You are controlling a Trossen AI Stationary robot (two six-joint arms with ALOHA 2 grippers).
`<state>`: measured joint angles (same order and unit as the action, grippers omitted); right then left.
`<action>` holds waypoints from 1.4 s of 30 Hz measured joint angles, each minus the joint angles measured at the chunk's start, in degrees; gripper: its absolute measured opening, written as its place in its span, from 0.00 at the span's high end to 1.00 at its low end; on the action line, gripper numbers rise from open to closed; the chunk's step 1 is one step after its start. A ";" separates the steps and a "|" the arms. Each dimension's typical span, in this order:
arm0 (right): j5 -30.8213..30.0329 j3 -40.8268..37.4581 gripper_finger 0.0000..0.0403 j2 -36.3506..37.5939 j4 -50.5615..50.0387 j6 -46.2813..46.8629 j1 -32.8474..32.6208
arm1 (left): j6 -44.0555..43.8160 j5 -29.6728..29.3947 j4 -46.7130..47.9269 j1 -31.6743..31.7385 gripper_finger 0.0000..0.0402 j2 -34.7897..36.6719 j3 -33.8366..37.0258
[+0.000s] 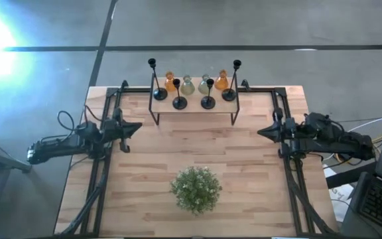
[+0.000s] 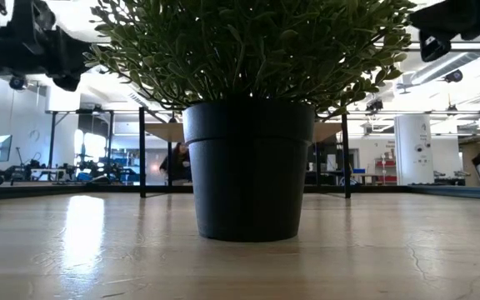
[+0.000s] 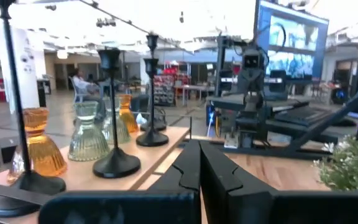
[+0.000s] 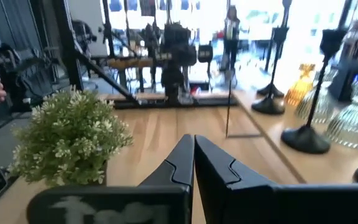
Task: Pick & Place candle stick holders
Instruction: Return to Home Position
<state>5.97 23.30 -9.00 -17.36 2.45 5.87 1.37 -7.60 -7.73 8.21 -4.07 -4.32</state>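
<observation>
All four candle stick holders [image 1: 179,101] stood on the little shelf [image 1: 194,108] at the far side of the table [image 1: 244,172]. Two were out toward the ends and two were nearer the middle by the front edge. The orange and green glass vases [image 1: 188,85] sat behind them. So the putting job looked done, and I think the step in hand was just taking the arms to their resting spots. The left gripper [image 1: 136,126] hung over the left side of the table, well apart from the shelf. Its two fingers were pressed together with nothing between them. The right gripper [image 1: 260,131] hung over the right side, and its fingers were pressed together and empty too. Both pointed in toward the middle. To do this step well, each arm should probably move slowly toward its own side, away from the shelf. The holders were tall and thin, so a small bump could tip them over, and the glass vases could fall and break. The arms should also keep clear of the plant [image 1: 195,188] in the near middle of the table. Closed fingers seemed a good idea, so nothing would catch on a stem.
</observation>
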 joint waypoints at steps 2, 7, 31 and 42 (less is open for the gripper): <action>-0.02 -1.67 0.98 3.36 0.09 -1.15 0.02 | 0.01 -0.04 -0.09 0.02 1.00 2.44 1.21; -1.51 -5.02 0.98 8.98 0.96 -2.41 0.00 | -1.93 0.17 0.96 0.04 1.00 3.78 3.16; -5.14 -20.59 0.98 5.85 11.94 -2.65 0.02 | -7.57 6.69 7.19 0.07 0.99 2.96 3.82; -5.11 -20.23 0.98 2.83 10.96 -2.63 0.02 | -7.52 6.17 7.17 0.09 0.99 2.00 3.93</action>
<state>0.86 3.07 -6.17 -6.40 -0.17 5.89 -6.15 -1.43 -0.56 8.29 -2.08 -0.38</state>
